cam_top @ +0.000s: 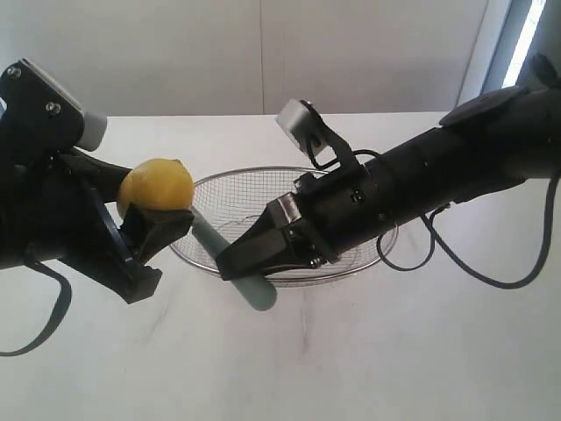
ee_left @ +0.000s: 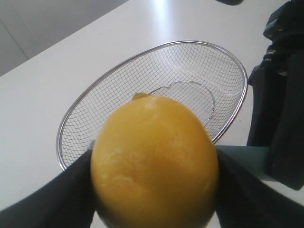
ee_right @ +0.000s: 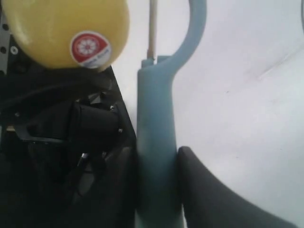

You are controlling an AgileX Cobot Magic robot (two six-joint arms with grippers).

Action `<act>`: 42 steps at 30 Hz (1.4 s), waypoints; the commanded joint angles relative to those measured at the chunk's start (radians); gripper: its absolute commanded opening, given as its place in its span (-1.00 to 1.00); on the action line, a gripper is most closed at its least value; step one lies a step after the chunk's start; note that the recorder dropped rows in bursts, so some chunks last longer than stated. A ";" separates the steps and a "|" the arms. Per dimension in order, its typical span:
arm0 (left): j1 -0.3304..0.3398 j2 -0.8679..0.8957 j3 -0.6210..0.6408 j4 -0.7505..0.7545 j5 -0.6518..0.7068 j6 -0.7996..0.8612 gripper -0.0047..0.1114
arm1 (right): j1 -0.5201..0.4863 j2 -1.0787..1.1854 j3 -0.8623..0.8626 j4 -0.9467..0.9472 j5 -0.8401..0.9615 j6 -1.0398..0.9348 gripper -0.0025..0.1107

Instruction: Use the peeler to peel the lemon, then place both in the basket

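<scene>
Exterior view: left gripper (cam_top: 149, 210) clasps yellow lemon (cam_top: 156, 184) (red sticker (ee_right: 90, 49)), right gripper (cam_top: 235, 261) pinches teal peeler (cam_top: 209, 237).

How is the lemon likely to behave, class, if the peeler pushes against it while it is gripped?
The lemon looks rounded and firm, so it may twist or slip between the jaws, which touch just two sides. Its skin shows no dents under the grip, suggesting it is not fragile. Released on the flat table, it would probably roll.
</scene>
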 commanded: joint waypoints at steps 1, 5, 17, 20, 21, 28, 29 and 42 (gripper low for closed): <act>-0.007 -0.003 0.004 -0.006 -0.017 -0.009 -0.92 | -0.020 -0.012 -0.002 0.008 0.004 -0.014 -0.90; -0.007 -0.003 0.004 -0.006 -0.017 -0.009 -0.92 | -0.028 -0.015 -0.002 0.008 0.008 -0.014 -0.90; -0.007 -0.003 0.004 -0.006 -0.017 -0.009 -0.92 | -0.030 -0.060 -0.002 0.011 -0.006 -0.014 -0.90; -0.007 -0.003 0.004 -0.006 -0.017 -0.009 -0.92 | -0.030 -0.067 -0.002 0.009 -0.008 -0.014 -0.90; -0.007 -0.003 0.004 -0.006 -0.017 -0.009 -0.92 | -0.030 -0.071 -0.002 0.009 -0.010 -0.014 -0.90; -0.007 -0.003 0.004 -0.006 -0.017 -0.009 -0.92 | -0.048 -0.094 -0.002 0.009 -0.019 -0.016 -0.90; -0.007 -0.003 0.004 -0.006 -0.017 -0.009 -0.92 | -0.054 -0.098 -0.002 0.009 -0.019 -0.016 -0.90; -0.007 -0.003 0.004 -0.006 -0.017 -0.009 -0.92 | -0.100 -0.220 -0.002 0.013 0.015 -0.036 -0.90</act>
